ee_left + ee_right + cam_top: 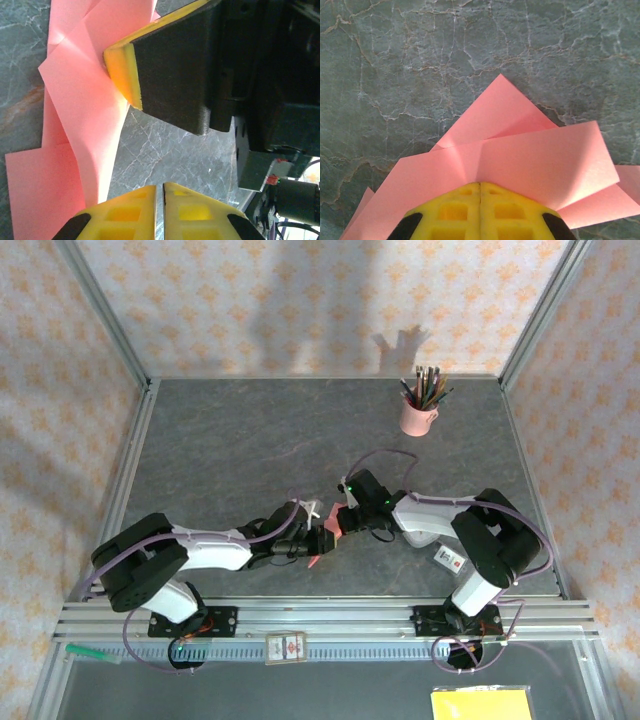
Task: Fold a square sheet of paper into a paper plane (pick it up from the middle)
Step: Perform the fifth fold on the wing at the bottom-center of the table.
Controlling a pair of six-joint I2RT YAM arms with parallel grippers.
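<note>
**Left arm** [190, 555]: reaches from the near left corner toward the middle of the table [240, 440].

**Left claw** [318, 540]: at the table's centre, tips pointing right. In its own wrist view the two yellow fingers [125, 215] stand side by side with a narrow open gap between them, so it is closed narrow. Whether any paper is caught in it cannot be told.

**Pink paper** [334, 528]: one creased sheet with several folded flaps, between the two claws at mid-table. In the left wrist view it spreads to the left of that claw's fingers, and one edge runs down to the outer side of the left-hand finger.

**Right claw** [350, 518]: meets the left claw from the right, just beside it.
- In its own wrist view the yellow fingers [450, 210] are pressed together on the paper.
- The paper fans out from the tips to both sides, with a crease in line with the seam and a pointed flap ahead.
- In the left wrist view, one black finger with its yellow pad [122, 70] bears on the paper's upper fold.

**Right arm** [490, 540]: bent back toward the near right corner.

**Pink cup of pencils** [418, 412]: upright at the far right of the table, well apart from the paper.

**White card** [450, 560]: flat beside the right arm's base.

**Yellow pad** [482, 705]: on the near shelf, in front of the rail.
</note>
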